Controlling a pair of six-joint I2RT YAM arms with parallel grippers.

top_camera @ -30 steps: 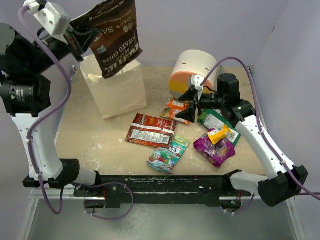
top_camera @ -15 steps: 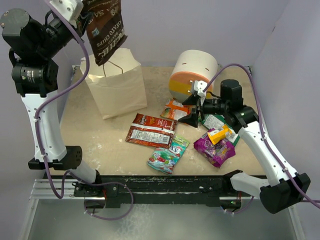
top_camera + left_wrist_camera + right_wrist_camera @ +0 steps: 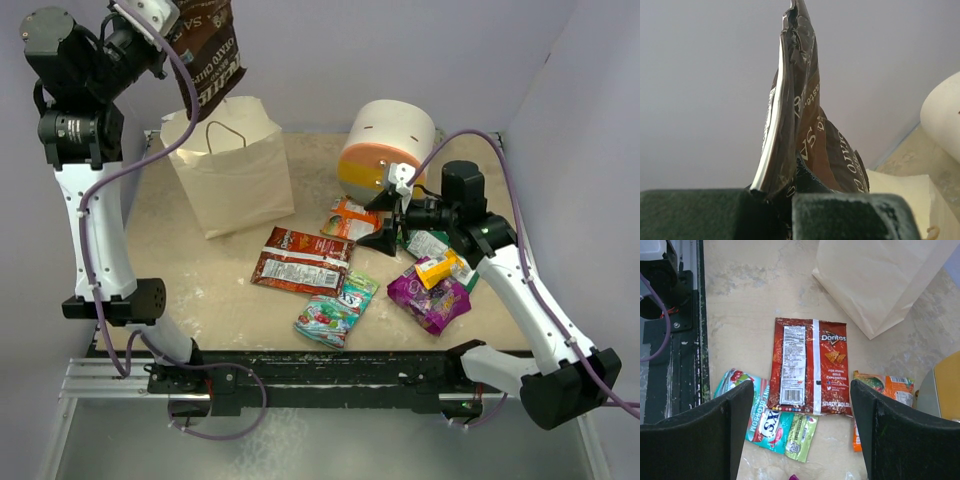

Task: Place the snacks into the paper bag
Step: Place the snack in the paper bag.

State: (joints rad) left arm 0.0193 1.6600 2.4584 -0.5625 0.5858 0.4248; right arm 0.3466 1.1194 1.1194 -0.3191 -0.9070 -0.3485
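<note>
Chip bag held high above the paper bag, 6 snacks lying on the table

At the far left, the top of the brown chip bag is cut off by the picture edge, and the left gripper is pinched tight on 1 end of it. It hangs just above the open paper bag. I cannot see inside the bag. The chip bag's white letters are upside down (only part of "potato chips" can be read). The other 6 snacks lie on the table. They are the red packet that says "Doritos", the teal packet, the orange packet, the green-white packet, the yellow-orange box and the purple packet. The right gripper stands wide open above the table with nothing in it. It partly hides the orange and green-white packets. The round drawer unit stands behind it.
</note>
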